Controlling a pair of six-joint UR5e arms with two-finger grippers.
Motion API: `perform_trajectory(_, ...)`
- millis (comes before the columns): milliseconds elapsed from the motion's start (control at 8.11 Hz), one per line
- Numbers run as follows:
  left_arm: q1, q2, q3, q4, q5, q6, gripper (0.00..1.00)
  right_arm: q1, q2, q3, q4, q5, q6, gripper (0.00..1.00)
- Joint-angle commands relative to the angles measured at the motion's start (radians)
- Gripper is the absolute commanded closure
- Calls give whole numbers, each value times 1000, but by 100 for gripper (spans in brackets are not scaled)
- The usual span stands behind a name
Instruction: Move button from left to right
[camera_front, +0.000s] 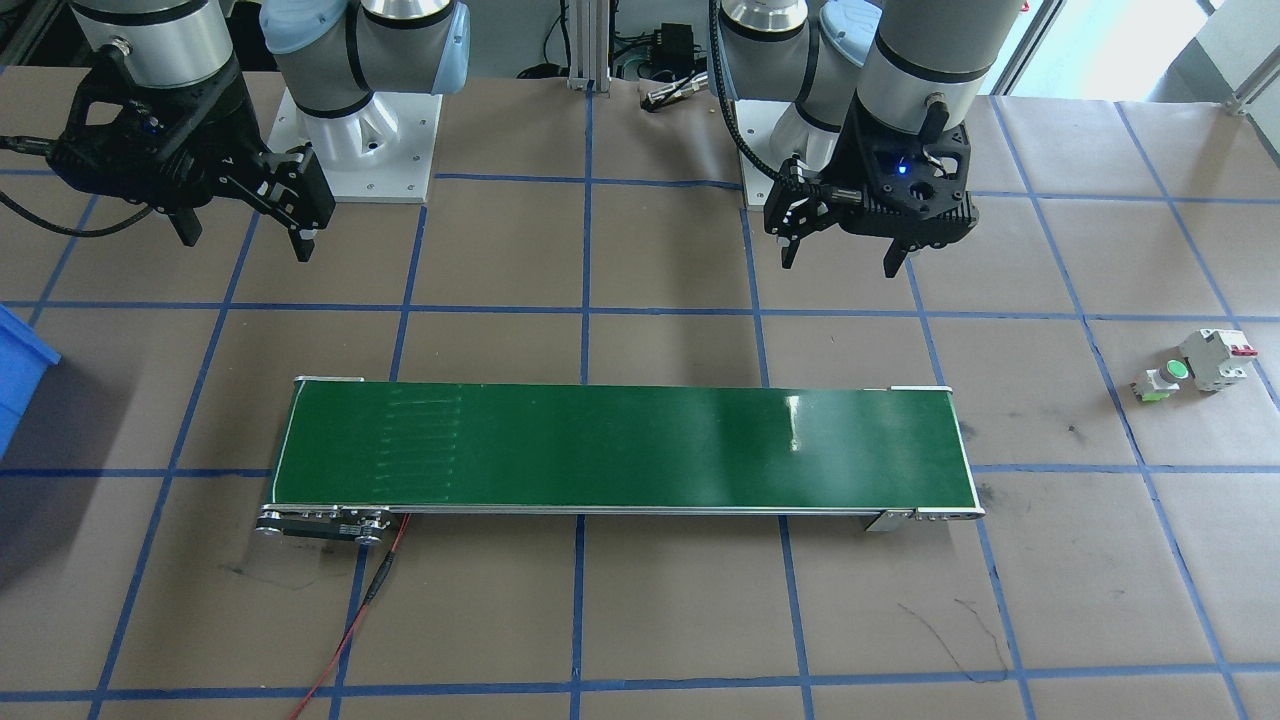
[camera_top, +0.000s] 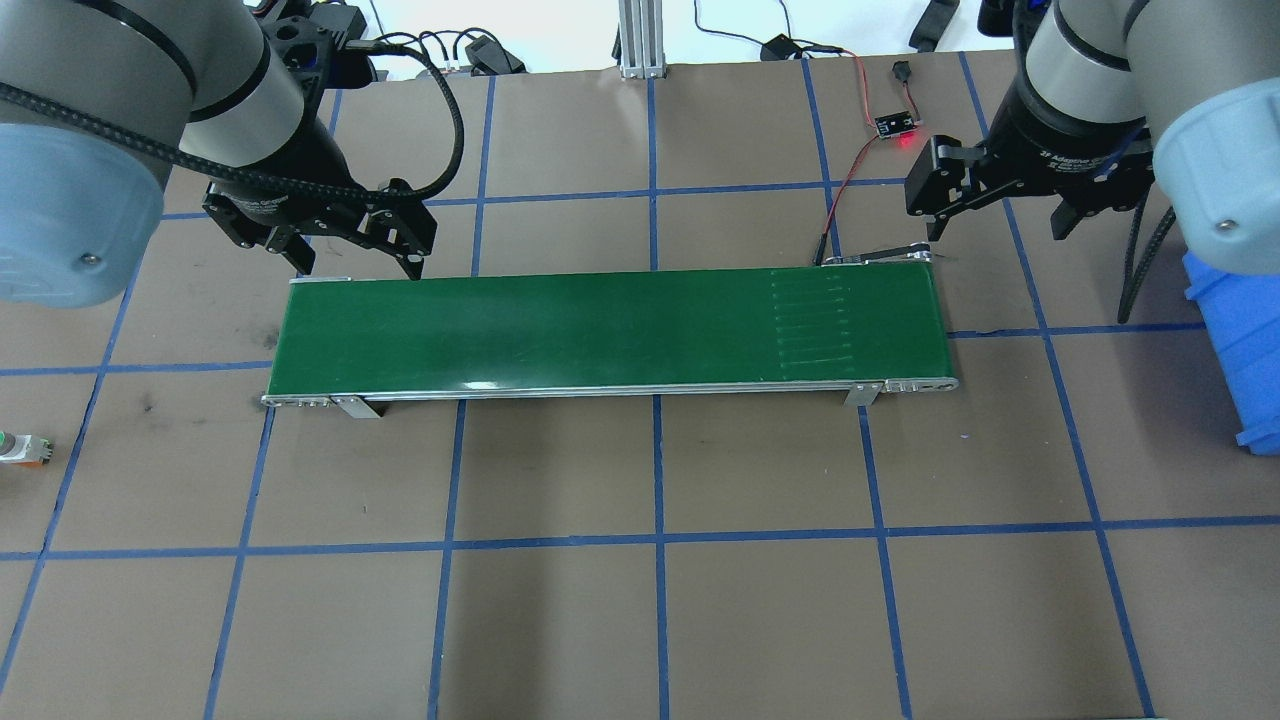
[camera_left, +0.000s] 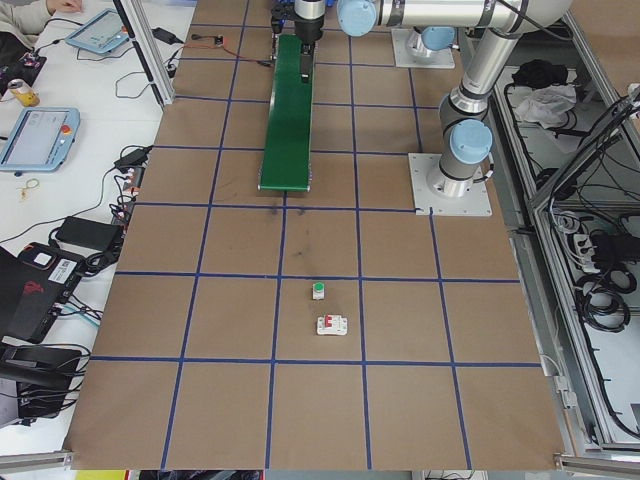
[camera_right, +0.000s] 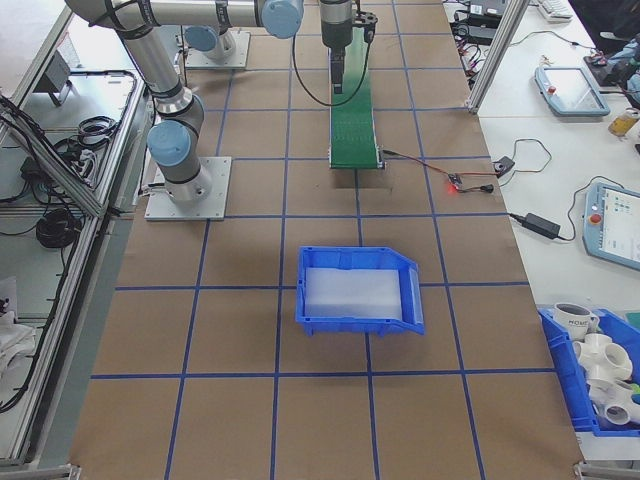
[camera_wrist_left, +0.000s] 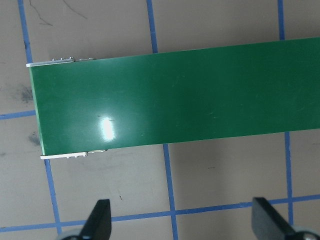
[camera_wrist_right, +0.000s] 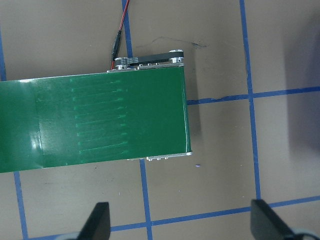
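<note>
The button (camera_front: 1160, 381), green cap on a white body, lies on the brown table at the robot's far left, beside a white circuit breaker (camera_front: 1218, 358). The left side view shows the button (camera_left: 318, 290) too, and the overhead view cuts it (camera_top: 20, 447) at the frame edge. My left gripper (camera_front: 840, 262) hangs open and empty above the table behind the left end of the green conveyor belt (camera_front: 620, 445), far from the button. My right gripper (camera_front: 247, 245) hangs open and empty behind the belt's other end. The wrist views show left fingers (camera_wrist_left: 100, 220) and right fingers (camera_wrist_right: 97, 220) spread wide.
A blue bin (camera_top: 1240, 340) stands on the robot's right, past the belt's end. A red and black wire (camera_top: 845, 190) runs from the belt to a small board with a red light. Blue tape lines grid the table.
</note>
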Motion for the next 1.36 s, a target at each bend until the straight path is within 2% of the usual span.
perform_trajectory(0, 20, 14, 0, 2, -10, 46, 0, 0, 1, 0, 1, 0, 0, 0)
perform_trajectory(123, 51, 17, 0, 1, 0, 179, 0, 0, 1, 0, 1, 0, 0, 0)
perform_trajectory(247, 136, 22, -11, -2, 16, 228, 0, 0, 1, 0, 1, 0, -2, 0)
perform_trajectory(370, 265, 18, -23, -7, 58, 265, 0, 0, 1, 0, 1, 0, -2, 0)
perform_trajectory(493, 378, -7, -46, -5, 80, 404, 0, 0, 1, 0, 1, 0, -2, 0)
perform_trajectory(616, 475, -16, -84, 42, 77, 480, 0, 0, 1, 0, 1, 0, -2, 0)
perform_trajectory(863, 621, -56, -163, 158, 83, 488, 0, 0, 1, 0, 1, -2, -2, 0)
perform_trajectory(986, 705, -108, -181, 253, 82, 535, 0, 0, 1, 0, 1, 0, -2, 0)
perform_trajectory(1110, 784, -166, -188, 345, 91, 739, 0, 0, 1, 2, 1, 0, -2, 0)
perform_trajectory(1233, 845, -229, -185, 361, 93, 769, 0, 0, 1, 2, 1, 0, -2, 0)
